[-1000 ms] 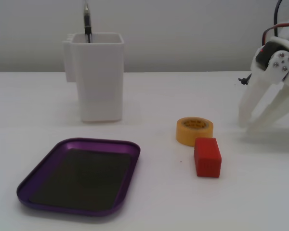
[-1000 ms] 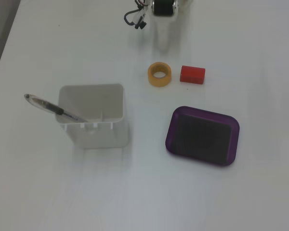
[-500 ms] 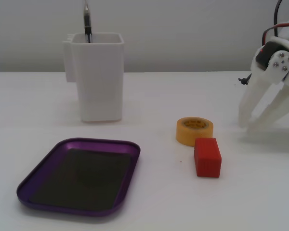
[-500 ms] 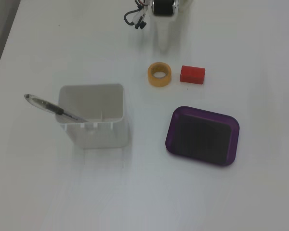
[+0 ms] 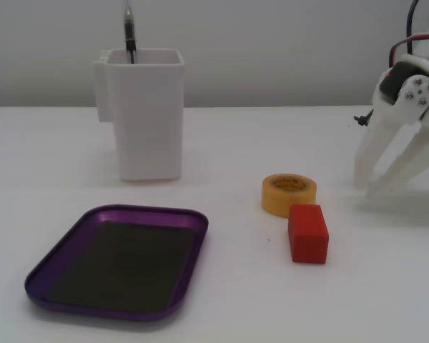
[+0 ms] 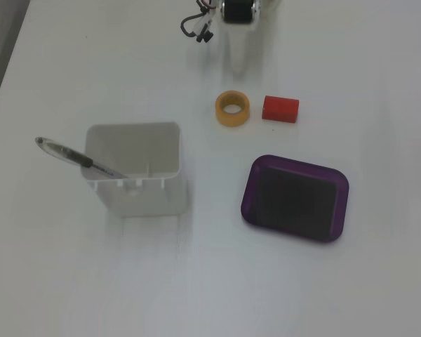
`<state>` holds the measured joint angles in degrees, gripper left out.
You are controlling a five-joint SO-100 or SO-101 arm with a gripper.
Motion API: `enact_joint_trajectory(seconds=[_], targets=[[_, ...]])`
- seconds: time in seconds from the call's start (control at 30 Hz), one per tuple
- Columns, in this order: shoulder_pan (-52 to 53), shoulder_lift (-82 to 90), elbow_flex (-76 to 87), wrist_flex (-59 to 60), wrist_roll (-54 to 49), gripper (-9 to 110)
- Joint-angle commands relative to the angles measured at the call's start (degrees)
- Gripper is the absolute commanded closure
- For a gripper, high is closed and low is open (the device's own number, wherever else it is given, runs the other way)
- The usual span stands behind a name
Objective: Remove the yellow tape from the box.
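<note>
Nothing is held by the white two-finger gripper; jaws shut, tips near the table. Yellow-orange tape roll is seen outside the empty shallow purple metal tray, just beside the red rectangular block. Task judged done; withdrawal should be kept clear of the roll.

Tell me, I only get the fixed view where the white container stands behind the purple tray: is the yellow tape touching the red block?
Observer: No. In a fixed view, the yellow tape and the red block lie apart, with bare table between them.
Operator: What's sticking out of the white container?
Observer: A pen, leaning out over one rim of the white container.
Operator: Are the fingers lined up with the tape?
Observer: Roughly. The fingers point down just beyond the tape, not touching it.
</note>
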<state>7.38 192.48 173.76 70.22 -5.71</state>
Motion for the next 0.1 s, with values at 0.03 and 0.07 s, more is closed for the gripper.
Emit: enact_joint_trajectory(seconds=[0.03, 0.07], targets=[[-0.4, 2.2, 0.4, -0.4, -0.1, 102], [-0.4, 2.2, 0.4, -0.4, -0.1, 102]])
